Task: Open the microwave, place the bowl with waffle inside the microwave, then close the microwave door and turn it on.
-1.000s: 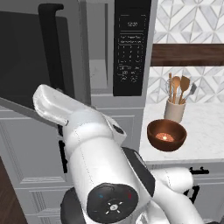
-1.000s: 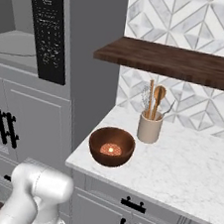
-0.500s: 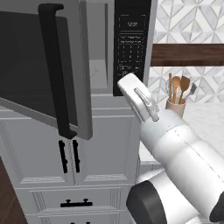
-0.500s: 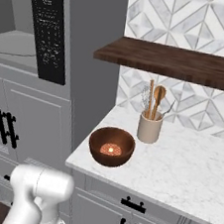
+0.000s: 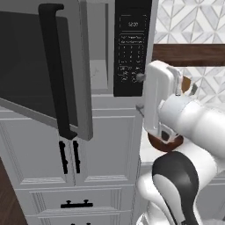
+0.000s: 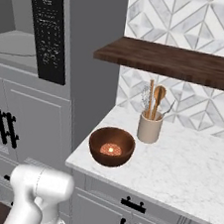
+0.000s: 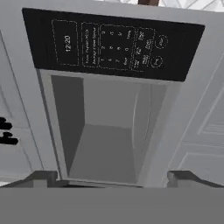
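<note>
- The microwave [image 5: 127, 48] is built into the grey wall of cabinets, and its grey inside [image 7: 103, 131] is open to see.
- The microwave door [image 5: 41, 70] is swung wide open to the left, with its tall black handle [image 5: 55, 70] facing out.
- The black keypad [image 7: 113, 43] sits beside the opening (in the hand view the whole microwave looks turned on its side, because the hand is rolled over).
- A little clock on the keypad reads 12:20.
- In the right base view you can see a bit of the round turntable [image 6: 15, 44] inside.
- The bowl [image 6: 111, 146] is round and dark brown. It stands on the white marble worktop [image 6: 186, 169], near the front edge and just right of the tall grey side of the microwave.
- The waffle [image 6: 110, 149] is a small orange piece lying in the bottom of the bowl.
- In the left base view the white arm [image 5: 176, 132] stands in front of the bowl, so only the lower part of the bowl peeks out under it.
- The fingers [image 7: 41, 177] show as two small dark tips at the bottom of the hand view, spread far apart with nothing between them.
- They point at the open microwave and touch nothing.
- A beige crock [image 6: 149, 127] with wooden spoons stands just behind the bowl, to its right.
- A dark wooden shelf [image 6: 175, 62] hangs on the tiled wall above the worktop.
- Grey cabinet doors with black handles [image 5: 69, 156] are under the microwave.
</note>
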